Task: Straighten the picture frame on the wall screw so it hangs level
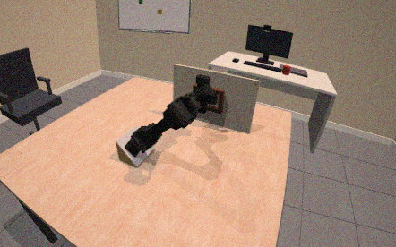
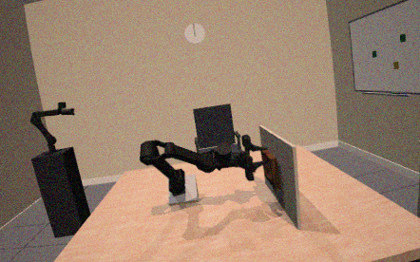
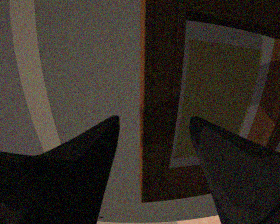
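The picture frame (image 1: 221,101) (image 2: 273,167) (image 3: 158,95), dark red-brown around an olive picture (image 3: 221,85), hangs against the upright grey board (image 1: 243,109) (image 2: 288,190) (image 3: 91,75). My gripper (image 2: 263,157) (image 3: 155,121) is open at the frame's left upright bar. One finger is left of the bar, the other is in front of the picture area, with gaps to the bar on both sides. In the wrist view the bar's outer edge looks nearly vertical and the bottom edge rises slightly to the right; how level the frame hangs is hard to tell. The screw and notched strip are hidden.
The board stands on the wooden table (image 1: 158,201) (image 2: 243,237), in front of the arm's pale base block (image 1: 135,157) (image 2: 191,190). Behind the board is a white desk (image 1: 323,82) with a monitor (image 1: 269,41) and a red cup (image 1: 286,70). An office chair (image 1: 12,73) (image 2: 214,125) stands beyond the table.
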`<state>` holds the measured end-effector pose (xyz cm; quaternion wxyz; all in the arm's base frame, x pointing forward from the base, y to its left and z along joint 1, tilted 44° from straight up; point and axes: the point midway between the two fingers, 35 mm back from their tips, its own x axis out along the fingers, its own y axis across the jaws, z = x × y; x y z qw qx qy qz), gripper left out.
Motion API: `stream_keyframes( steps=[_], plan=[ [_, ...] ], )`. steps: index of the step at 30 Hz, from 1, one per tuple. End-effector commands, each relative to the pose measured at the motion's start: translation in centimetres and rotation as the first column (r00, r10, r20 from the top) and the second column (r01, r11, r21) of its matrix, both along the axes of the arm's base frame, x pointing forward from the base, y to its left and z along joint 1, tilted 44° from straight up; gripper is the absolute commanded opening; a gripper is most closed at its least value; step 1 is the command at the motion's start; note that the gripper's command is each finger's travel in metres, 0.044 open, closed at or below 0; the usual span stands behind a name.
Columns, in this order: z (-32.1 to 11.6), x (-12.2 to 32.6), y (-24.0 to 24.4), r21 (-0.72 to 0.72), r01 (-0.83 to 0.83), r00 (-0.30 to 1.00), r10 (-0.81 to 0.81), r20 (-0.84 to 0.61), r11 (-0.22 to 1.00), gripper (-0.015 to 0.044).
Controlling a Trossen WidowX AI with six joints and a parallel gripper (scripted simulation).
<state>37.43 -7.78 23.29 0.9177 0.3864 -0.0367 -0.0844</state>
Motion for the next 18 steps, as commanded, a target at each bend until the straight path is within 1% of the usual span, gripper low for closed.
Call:
stream_keyframes(
  steps=[1, 10, 14, 15, 18],
  plan=[
    [0.5, -2.0, 0.3, 0.027, -0.006, 1.000, 0.005, 0.010, 1.000, 0.0260],
    [-0.1, -9.2, 1.4, 0.126, -0.019, 0.999, 0.016, 0.029, 0.992, 0.0260],
    [-0.3, -9.6, 1.5, 0.133, -0.020, 0.999, 0.017, 0.031, 0.991, 0.0260],
    [0.2, -8.9, 1.3, 0.114, -0.014, 0.999, 0.010, 0.031, 0.993, 0.0260],
    [1.4, -10.2, 1.8, 0.118, -0.015, 0.999, 0.012, 0.030, 0.993, 0.0260]
  ],
)
